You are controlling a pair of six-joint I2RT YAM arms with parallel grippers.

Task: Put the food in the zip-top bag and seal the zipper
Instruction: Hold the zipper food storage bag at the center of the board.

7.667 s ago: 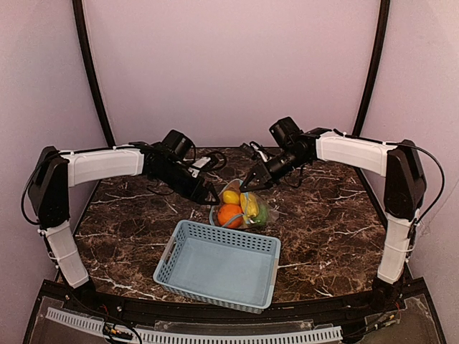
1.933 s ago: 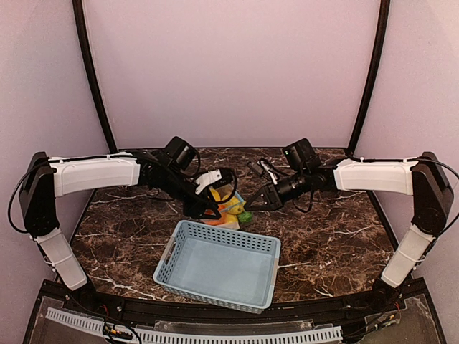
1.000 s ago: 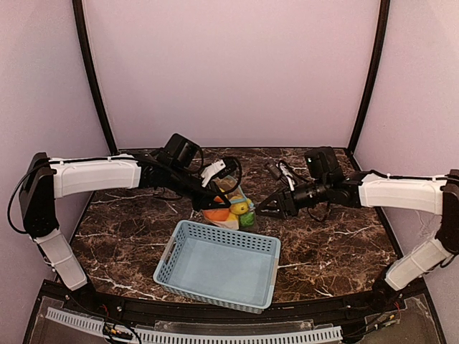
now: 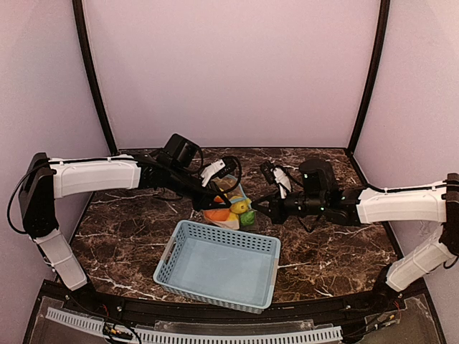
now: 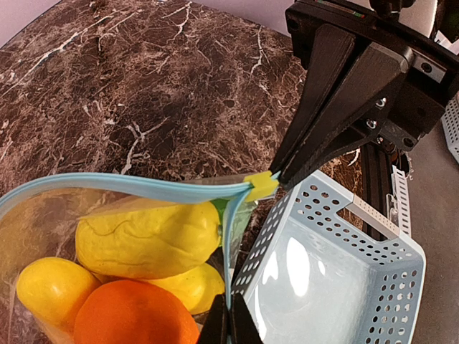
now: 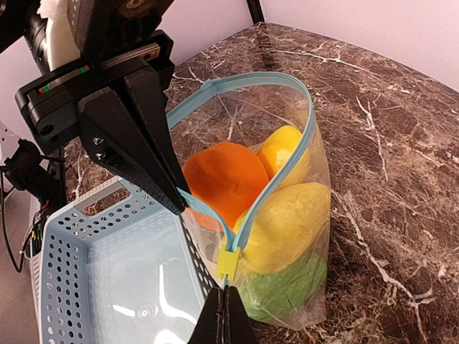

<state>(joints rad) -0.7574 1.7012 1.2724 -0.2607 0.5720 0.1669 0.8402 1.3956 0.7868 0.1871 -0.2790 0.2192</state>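
Left pincer [image 5: 229, 328] is clamped shut on one lip of the zipper [image 5: 129, 183], close by the yellow slider [image 6: 228, 264]. The bag [image 4: 231, 209] stands on the bench [image 4: 323, 236] just behind the basket [image 4: 219, 265], with the food [image 5: 147, 236] inside and the mouth gaping. Right pincer [image 6: 222, 315] is closed on the zipper end just beyond the slider. Best bet is to pull both lips taut and straight, then draw the slider steadily to the far end, keeping the bag from tipping.

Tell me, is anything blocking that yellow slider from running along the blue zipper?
The left fingers are. The right fingers pinch the zipper end just beyond the yellow slider, the left fingers hold the zipper beside it, and the food sits below the open stretch.
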